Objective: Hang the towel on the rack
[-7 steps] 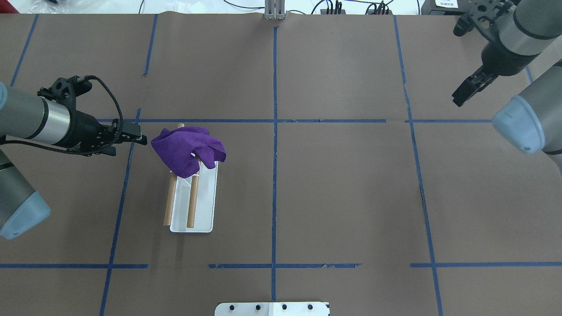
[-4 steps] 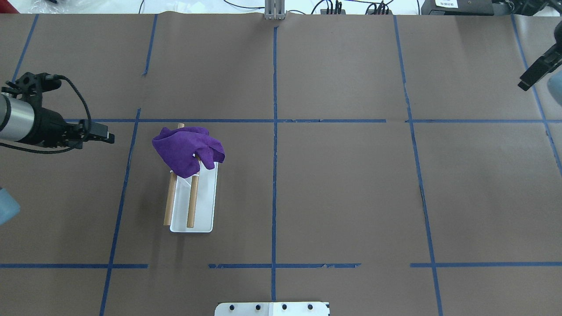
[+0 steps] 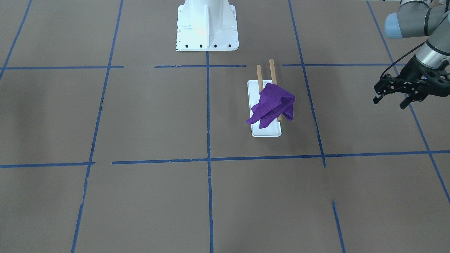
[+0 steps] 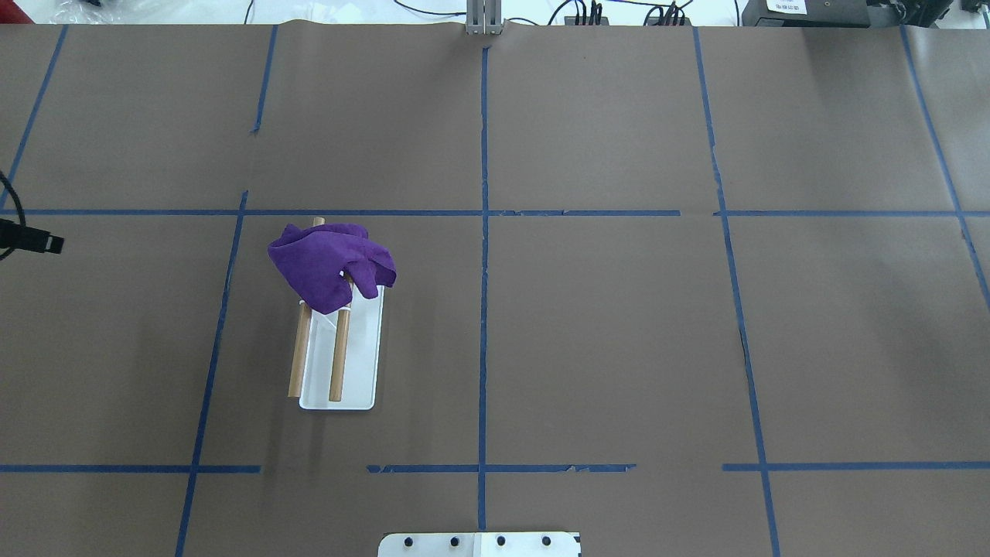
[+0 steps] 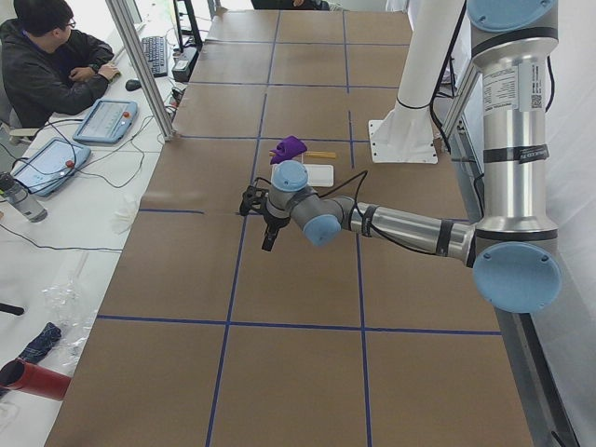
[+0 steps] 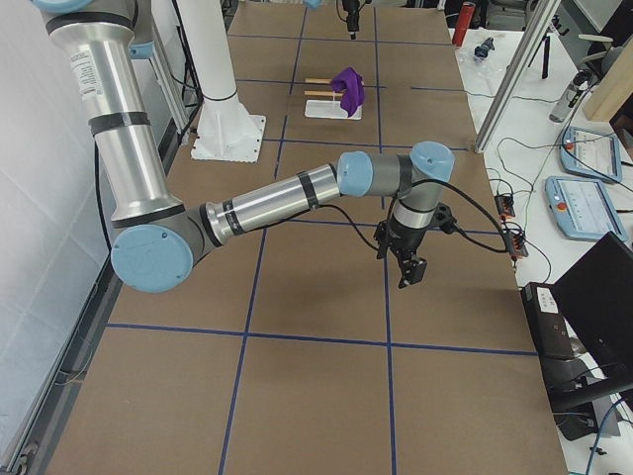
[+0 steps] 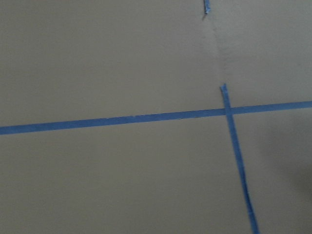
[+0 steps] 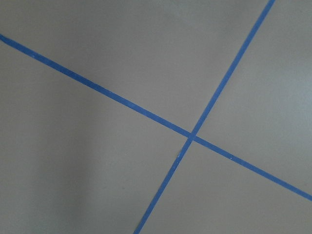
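Note:
The purple towel (image 4: 329, 263) lies bunched over the far end of the rack's two wooden dowels (image 4: 338, 363); it also shows in the front view (image 3: 272, 103). It hangs over both rods and partly over the white base plate (image 4: 362, 363). My left gripper (image 3: 388, 104) is open and empty, well off to the rack's side, and only its tip (image 4: 35, 242) shows at the overhead view's left edge. My right gripper (image 6: 410, 275) shows only in the right side view, far from the rack; it is open and empty. Both wrist views show only bare table.
The white robot pedestal (image 3: 207, 24) stands behind the rack. Blue tape lines (image 4: 483, 309) cross the brown table. A metal post (image 4: 483, 19) stands at the far edge. An operator (image 5: 51, 65) sits at a desk beyond the table.
My left arm has drawn back to the left, away from the rack, almost out of the overhead view. My right arm has left that view. The towel stays on the rack.

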`<state>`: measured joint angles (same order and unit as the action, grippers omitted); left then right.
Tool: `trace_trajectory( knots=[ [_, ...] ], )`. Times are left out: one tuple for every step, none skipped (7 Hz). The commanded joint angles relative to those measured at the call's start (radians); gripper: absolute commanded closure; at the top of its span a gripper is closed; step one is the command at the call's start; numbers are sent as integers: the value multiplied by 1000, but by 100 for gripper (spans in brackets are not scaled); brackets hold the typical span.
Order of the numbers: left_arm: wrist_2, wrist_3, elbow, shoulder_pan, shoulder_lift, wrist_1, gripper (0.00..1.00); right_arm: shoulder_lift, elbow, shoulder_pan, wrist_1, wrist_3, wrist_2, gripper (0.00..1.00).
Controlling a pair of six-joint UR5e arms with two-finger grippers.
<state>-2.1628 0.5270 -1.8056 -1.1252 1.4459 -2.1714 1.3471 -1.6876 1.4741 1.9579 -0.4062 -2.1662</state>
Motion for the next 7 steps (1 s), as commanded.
trace_trajectory(
  knots=[
    [-2, -422, 0, -198, -4, 269, 0, 56, 12, 49, -4, 10, -78, 0],
    [-2, -524, -1, -293, 67, 448, 0, 75, 13, 49, -5, 48, -80, 0],
    [-9, -542, 2, -364, 83, 532, 0, 81, 8, 49, -42, 119, -80, 0],
    [-58, -548, 27, -382, 79, 538, 0, 98, 5, 49, -113, 201, -80, 0],
    [-98, -549, 37, -381, 70, 541, 0, 99, 8, 49, -163, 264, -80, 0],
    [-130, -549, 51, -383, 68, 541, 0, 98, 9, 49, -177, 271, -80, 0],
    [-141, -550, 55, -386, 59, 539, 0, 99, 6, 49, -177, 271, -83, 0]
  ],
)
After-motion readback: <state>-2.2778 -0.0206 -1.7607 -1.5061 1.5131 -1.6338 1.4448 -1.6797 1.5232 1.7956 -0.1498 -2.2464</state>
